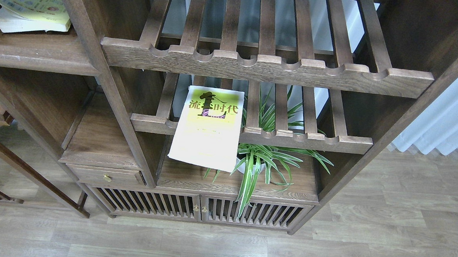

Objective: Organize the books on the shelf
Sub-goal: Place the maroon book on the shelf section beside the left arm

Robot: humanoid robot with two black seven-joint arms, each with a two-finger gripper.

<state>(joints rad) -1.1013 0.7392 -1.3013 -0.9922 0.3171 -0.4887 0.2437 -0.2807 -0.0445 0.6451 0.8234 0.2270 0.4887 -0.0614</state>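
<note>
Looking from the head, you see neither gripper, so their state can't be told. The yellow book (207,127) overhangs the lower rack's (309,139) front rail; another book (29,6) lies at the shelf's (35,52) left end. Grip the overhanging edge squarely, clear of the plant (264,161).

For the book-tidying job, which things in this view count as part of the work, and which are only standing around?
Part of the job:
yellow-green-and-white book, lying on the lower slatted rack
illustrated book at top left
solid shelf board beneath it

Just around:
potted spider plant
upper slatted rack
small drawer
slatted cabinet doors
</note>
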